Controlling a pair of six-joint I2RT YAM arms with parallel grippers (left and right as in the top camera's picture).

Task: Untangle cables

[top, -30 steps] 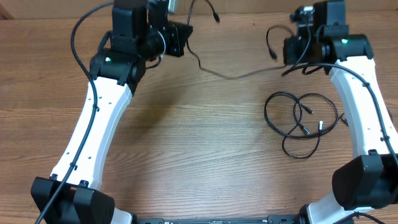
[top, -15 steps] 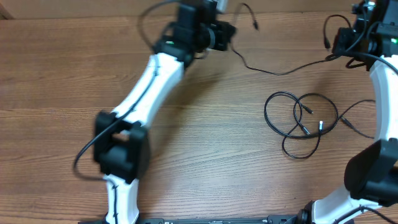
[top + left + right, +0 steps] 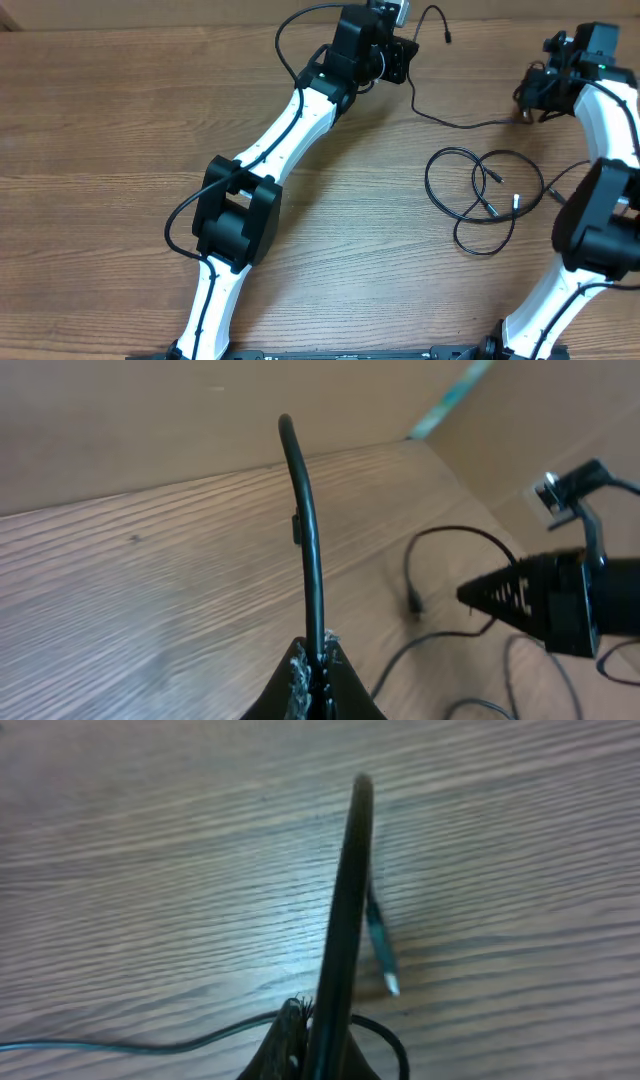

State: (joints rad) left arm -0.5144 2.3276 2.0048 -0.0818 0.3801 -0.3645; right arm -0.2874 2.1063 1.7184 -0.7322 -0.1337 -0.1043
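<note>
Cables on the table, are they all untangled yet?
Not yet. Done: one cable looks pulled clear of the others. In hand: the left pincer and right pincer are each shut on that cable, holding it between them. Left: the remaining cables lie looped over one another on the table.

Light and picture quality: bright, even and diffuse in all three views.

Overhead: the light falls from above and the table [image 3: 120, 150] is evenly lit. Only faint, soft-edged shadow lies beside the left arm [image 3: 290, 125], and the wood grain is sharp with no glare. Left wrist view: the grain smears toward the lower left, the cable [image 3: 305, 560] is fairly crisp, and the far background is soft. Right wrist view: the cable [image 3: 345, 900] is close to the lens and out of focus. The grain is soft, with a pale sheen on the table below centre.
</note>
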